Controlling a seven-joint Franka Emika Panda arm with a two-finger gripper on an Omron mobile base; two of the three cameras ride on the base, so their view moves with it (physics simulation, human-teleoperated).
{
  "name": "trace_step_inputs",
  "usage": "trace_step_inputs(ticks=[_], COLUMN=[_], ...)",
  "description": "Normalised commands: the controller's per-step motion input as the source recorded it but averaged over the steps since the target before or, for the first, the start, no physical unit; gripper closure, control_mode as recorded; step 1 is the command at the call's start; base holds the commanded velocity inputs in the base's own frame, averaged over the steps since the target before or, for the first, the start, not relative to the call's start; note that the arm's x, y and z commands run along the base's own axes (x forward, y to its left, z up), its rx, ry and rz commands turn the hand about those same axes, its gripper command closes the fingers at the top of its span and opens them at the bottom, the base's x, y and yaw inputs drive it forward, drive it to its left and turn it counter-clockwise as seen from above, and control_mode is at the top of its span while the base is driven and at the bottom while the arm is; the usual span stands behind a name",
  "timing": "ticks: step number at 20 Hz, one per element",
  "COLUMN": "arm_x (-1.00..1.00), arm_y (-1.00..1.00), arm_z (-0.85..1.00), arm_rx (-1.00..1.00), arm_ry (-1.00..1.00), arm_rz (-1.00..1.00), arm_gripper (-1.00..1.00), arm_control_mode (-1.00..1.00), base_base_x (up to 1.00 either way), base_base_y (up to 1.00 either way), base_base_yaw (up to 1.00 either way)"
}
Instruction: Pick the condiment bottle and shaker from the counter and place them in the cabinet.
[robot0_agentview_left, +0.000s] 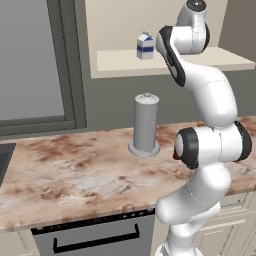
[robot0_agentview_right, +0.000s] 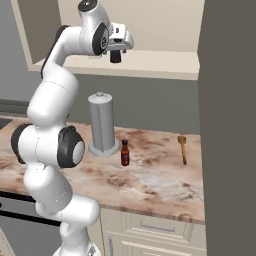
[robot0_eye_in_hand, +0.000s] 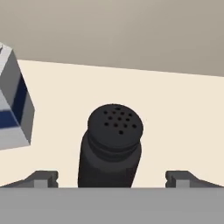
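Nearest the hand camera, the shaker is standing upright on the pale shelf board of the cabinet, showing a squat black body, a ribbed shoulder and a rounded top dotted with small holes. Two small dark fingertips are sitting wide apart on either side of it, with shelf showing between each tip and the shaker, so the jaws are released and gripping nothing. Toward the left edge of that view, a blue-and-white milk carton is standing near the shaker, partly cut off.

From the right base camera, the gripper is hanging over the front edge of the shelf, a black shape below it that I cannot separate into fingers and shaker. This view is also showing what the others are hiding: the condiment bottle, slim, dark red-brown with a black cap, standing upright on the counter just beside the base of a tall grey cylinder, and a wooden spoon lying toward the worktop's right end.

From the left base camera, the arm is blocking the gripper, while the carton is showing whole on the cabinet shelf, well back from the cylinder on the counter.
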Motion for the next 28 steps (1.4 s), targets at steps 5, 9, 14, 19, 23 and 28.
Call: trace_step_inputs(ticks=[5,9,14,19,23,28], arm_x=[-0.58,-0.68,-0.80,-0.66,-0.55,-0.51], arm_y=[0.00,0.00,0.00,0.00,-0.05,-0.12], arm_z=[-0.11,-0.14,-0.10,-0.02,-0.07,-0.12], arm_rx=[0.00,0.00,0.00,0.01,0.03,0.05], arm_ry=[-0.20,-0.21,-0.17,-0.03,0.00,0.00], arm_rz=[0.00,0.02,0.01,0.00,0.00,0.00], arm_gripper=[-1.00,-1.00,-1.00,-1.00,-1.00,-1.00], arm_control_mode=[-1.00,-1.00,-1.00,-1.00,-1.00,-1.00], base_base_x=[0.00,0.00,0.00,0.00,0.00,0.00], base_base_y=[0.00,0.00,0.00,0.00,0.00,0.00], base_base_yaw=[0.00,0.00,0.00,0.00,0.00,0.00])
